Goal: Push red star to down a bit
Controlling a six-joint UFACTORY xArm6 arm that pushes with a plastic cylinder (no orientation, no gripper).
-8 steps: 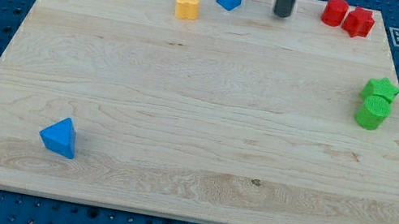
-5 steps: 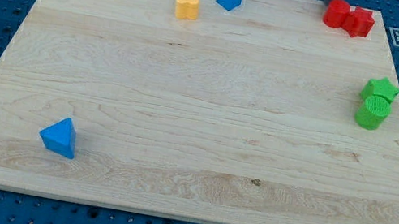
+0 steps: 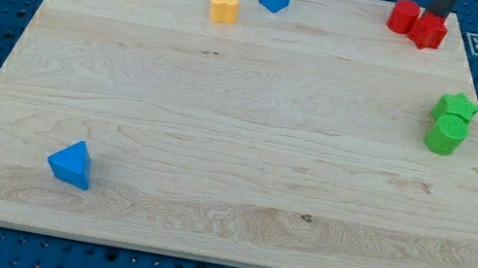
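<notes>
Top right of your frame: my tip (image 3: pixel 436 15), gripperless and holding nothing, touching the red star (image 3: pixel 428 29) from above.

Bright, even overhead light. Soft short shadows under blocks on wooden surface (image 3: pixel 236 153). No glare, no blown highlights. Sharp focus throughout; slight perspective taper toward view's top, no edge blur.

Below the red star (image 3: pixel 429 30) the wooden board (image 3: pixel 236 153) is wide open, only the red round block (image 3: pixel 401 16) touching its left side crowds it (the green star (image 3: pixel 458 106) and green cylinder (image 3: pixel 445 136) sit further down, near the right edge).
</notes>
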